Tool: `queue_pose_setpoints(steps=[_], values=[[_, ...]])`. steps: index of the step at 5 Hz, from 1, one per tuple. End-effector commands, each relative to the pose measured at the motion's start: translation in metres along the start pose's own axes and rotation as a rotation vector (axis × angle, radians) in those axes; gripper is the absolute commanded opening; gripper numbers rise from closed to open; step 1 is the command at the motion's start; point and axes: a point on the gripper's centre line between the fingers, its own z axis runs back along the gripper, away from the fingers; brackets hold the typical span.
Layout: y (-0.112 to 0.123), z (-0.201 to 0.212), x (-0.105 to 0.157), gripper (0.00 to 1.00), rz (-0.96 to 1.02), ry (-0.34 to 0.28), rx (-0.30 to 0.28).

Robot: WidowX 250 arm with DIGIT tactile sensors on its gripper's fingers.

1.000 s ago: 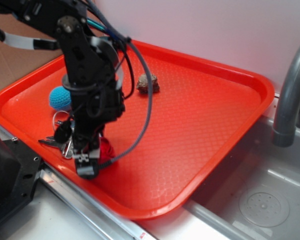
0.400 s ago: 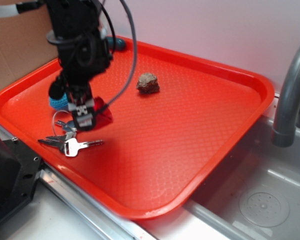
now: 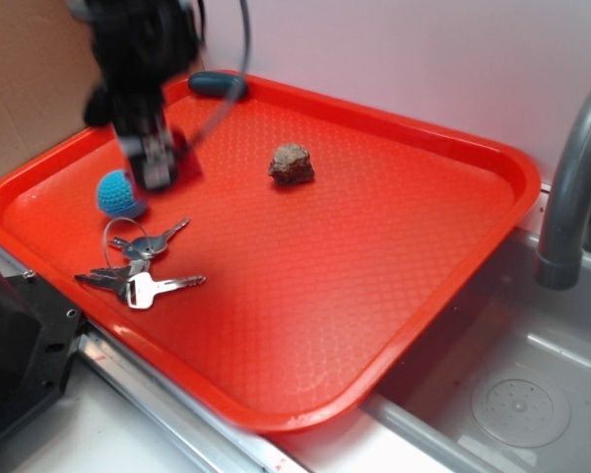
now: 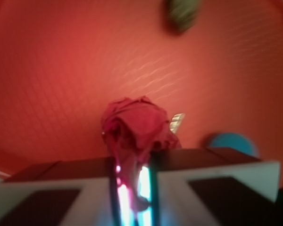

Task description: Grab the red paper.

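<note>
Holding above the keys: gripper (image 3: pixel 158 168), fingers clenched on red paper (image 4: pixel 137 125), clear of tray floor | blue ball (image 3: pixel 118 193) just beside | keys (image 3: pixel 138 266) near front-left edge | brown rock (image 3: pixel 292 164) mid-tray

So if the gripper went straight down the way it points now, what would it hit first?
Likely the keys: the gripper, shut on the red paper, points down beside the blue ball. Depth is unclear, so it might clip the ball.
</note>
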Motion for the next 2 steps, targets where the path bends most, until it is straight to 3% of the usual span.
queue_pose_setpoints(steps=[1,2], values=[[0.049,0.099,0.010,0.00,0.275,-0.170,-0.060],[0.047,0.108,0.026,0.00,0.282,-0.105,-0.008]])
